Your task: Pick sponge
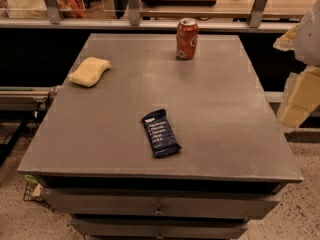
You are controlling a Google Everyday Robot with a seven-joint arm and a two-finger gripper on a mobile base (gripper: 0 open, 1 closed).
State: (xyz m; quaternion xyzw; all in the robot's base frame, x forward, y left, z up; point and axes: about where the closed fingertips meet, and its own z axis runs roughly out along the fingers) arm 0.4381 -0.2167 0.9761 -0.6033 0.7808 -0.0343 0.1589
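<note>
We look down on a grey table (215,114) that fills most of the view, with two drawer fronts (160,204) below its near edge; the lower one is cut off by the bottom of the frame. Beyond the far edge runs a wooden counter (225,6) behind metal posts, its contents cropped at the top and hard to make out.

The gripper (299,101) hangs off the right side of the table, above the floor and well apart from everything on the top. Only its cream-yellow blocks and a pale piece of the arm show, since the right edge of the frame cuts it off. We cannot tell whether it is spread or closed, and it holds nothing that we can see.

The sponge (90,71) lies flat near the far left corner, alone and with nothing covering it. A red soda can (187,39) stands upright at the far edge; its white script suggests Coca-Cola. A dark blue snack bar wrapper (160,133) lies near the middle, towards us, and its white lines of print are too small to read.
</note>
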